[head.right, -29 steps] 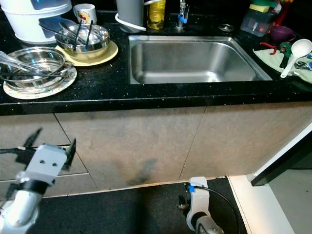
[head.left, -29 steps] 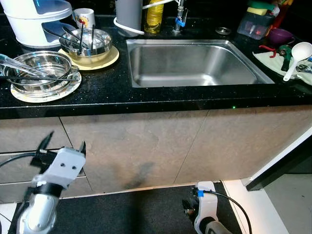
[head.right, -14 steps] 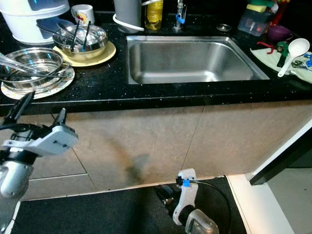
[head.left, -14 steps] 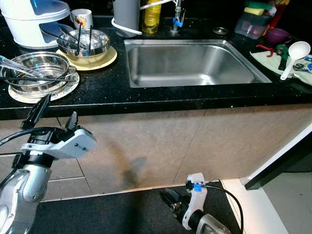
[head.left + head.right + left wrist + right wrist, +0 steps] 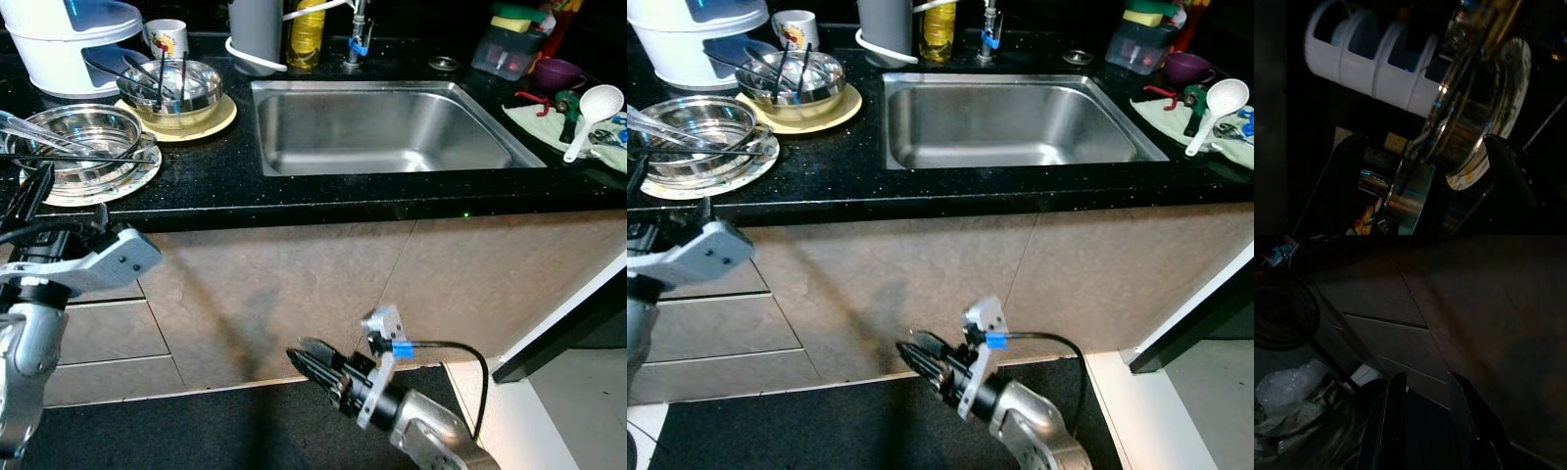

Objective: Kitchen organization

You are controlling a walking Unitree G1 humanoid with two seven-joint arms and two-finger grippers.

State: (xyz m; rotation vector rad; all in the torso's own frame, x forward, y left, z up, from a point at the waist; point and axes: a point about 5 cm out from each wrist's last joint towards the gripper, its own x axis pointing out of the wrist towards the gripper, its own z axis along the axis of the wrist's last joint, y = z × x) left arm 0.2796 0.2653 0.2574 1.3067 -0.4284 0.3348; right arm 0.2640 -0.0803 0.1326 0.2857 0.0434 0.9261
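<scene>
A steel bowl [image 5: 73, 147] with utensils in it sits on a patterned plate [image 5: 129, 181] at the counter's left end. Behind it, a second steel bowl [image 5: 178, 86] holding utensils rests on a yellow plate [image 5: 223, 116]. My left gripper [image 5: 67, 204] is open at the counter's front edge, just below the nearer bowl; in the left wrist view its fingers [image 5: 1508, 171] stand wide apart with that bowl [image 5: 1469, 122] ahead. My right gripper [image 5: 312, 360] is low before the cabinet, pointing left, open with nothing between its fingers [image 5: 1396, 421].
The steel sink [image 5: 392, 127] takes the counter's middle, with a tap [image 5: 358, 39], a yellow bottle [image 5: 306, 34] and a grey cylinder [image 5: 255, 29] behind it. A white container [image 5: 69, 39] and mug [image 5: 168, 37] stand at the back left. A white ladle [image 5: 593, 113] lies at the right.
My left gripper has risen from cabinet height to the counter's edge. My right arm has swung up off the floor, its fingers now pointing left.
</scene>
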